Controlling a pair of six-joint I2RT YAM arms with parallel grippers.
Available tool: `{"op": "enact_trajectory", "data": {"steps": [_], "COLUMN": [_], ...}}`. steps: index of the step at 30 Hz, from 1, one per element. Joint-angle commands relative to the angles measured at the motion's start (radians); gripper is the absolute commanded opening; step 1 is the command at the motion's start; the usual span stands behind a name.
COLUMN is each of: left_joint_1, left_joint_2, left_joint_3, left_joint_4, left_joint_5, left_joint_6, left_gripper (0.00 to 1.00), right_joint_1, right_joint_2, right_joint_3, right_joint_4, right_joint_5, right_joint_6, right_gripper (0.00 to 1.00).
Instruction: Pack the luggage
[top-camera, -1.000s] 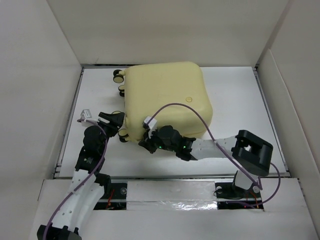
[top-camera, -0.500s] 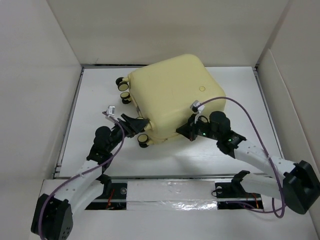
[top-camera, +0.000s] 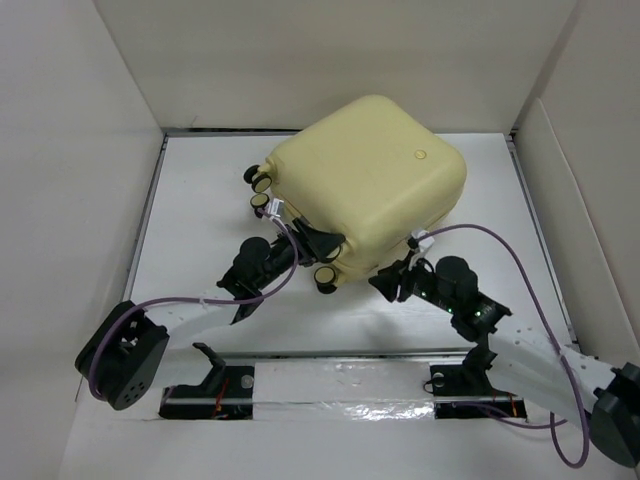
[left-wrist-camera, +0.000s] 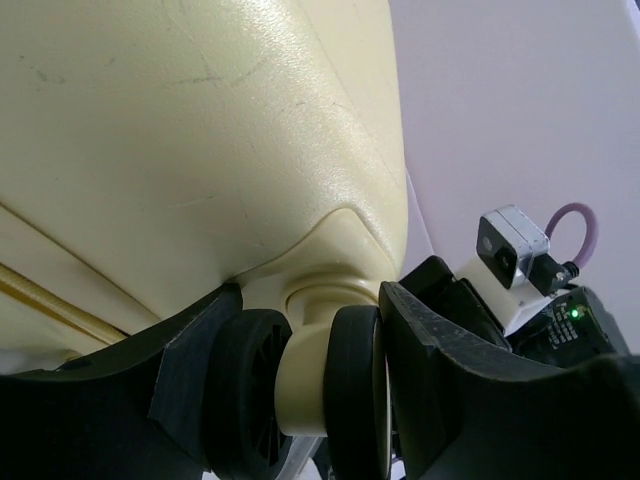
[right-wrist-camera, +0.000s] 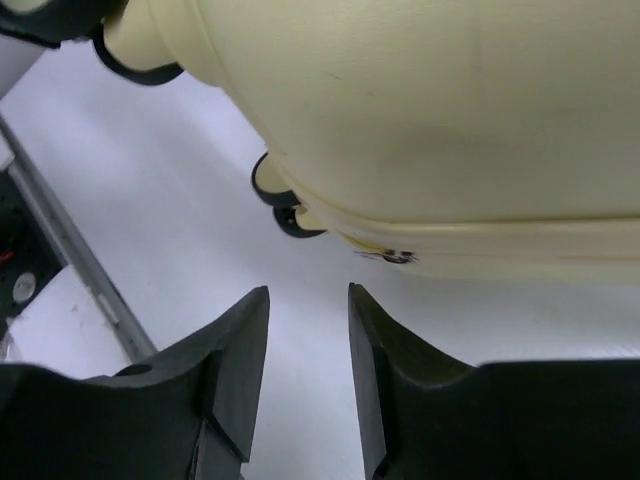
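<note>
Luggage: large pale yellow hard-shell suitcase (top-camera: 368, 180), closed, lying skewed on white table (top-camera: 200, 200), far centre, wheels facing left.
Left gripper (top-camera: 320, 245): fingers pinching the near yellow-and-black caster wheel (left-wrist-camera: 303, 385) from both sides.
Right gripper (right-wrist-camera: 308, 345): fingers slightly apart, nothing between, just beside suitcase's near edge.

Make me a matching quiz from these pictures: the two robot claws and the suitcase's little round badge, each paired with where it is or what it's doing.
Things:
1. left gripper
2. right gripper
3. round emblem

Places or states:
A. on the top shell of the luggage
B. fingers closed on either side of a wheel
C. open, holding nothing, above the white table

Pairs: 1-B, 2-C, 3-A.
</note>
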Motion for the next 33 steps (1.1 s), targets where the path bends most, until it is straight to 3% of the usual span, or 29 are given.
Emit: {"op": "enact_trajectory", "data": {"steps": [1, 6, 14, 16, 22, 28, 33], "left_joint_1": [-0.05, -0.062, -0.072, -0.072, -0.072, -0.072, -0.072], "left_joint_2": [0.02, 0.017, -0.025, -0.067, -0.197, -0.214, -0.191], "left_joint_3": [0.035, 0.031, 0.028, 0.04, 0.106, 0.109, 0.083], "left_joint_4": [0.075, 0.076, 0.109, 0.08, -0.057, -0.079, -0.057], "left_joint_5": [0.026, 0.03, 0.066, 0.069, 0.03, 0.018, 0.033], "left_joint_6": [0.016, 0.023, -0.015, -0.013, 0.031, 0.028, 0.005], "left_gripper": [0.0, 0.0, 0.0, 0.0, 0.0, 0.0, 0.0], "right_joint_1": [-0.021, -0.135, -0.186, -0.186, -0.176, -0.176, -0.176], "right_joint_2": [-0.124, -0.119, 0.131, 0.144, 0.072, 0.03, 0.092], "right_joint_3": [-0.078, -0.157, -0.109, -0.097, -0.143, -0.14, -0.146], "right_joint_4": [0.076, 0.258, 0.45, 0.461, 0.444, 0.352, 0.384], "right_joint_5": [0.181, 0.076, -0.094, -0.151, -0.116, -0.093, -0.11], "right_joint_6": [0.042, 0.094, 0.054, 0.044, 0.039, 0.022, 0.031], "right_gripper": [0.46, 0.58, 0.58, 0.58, 0.62, 0.68, 0.66]}}
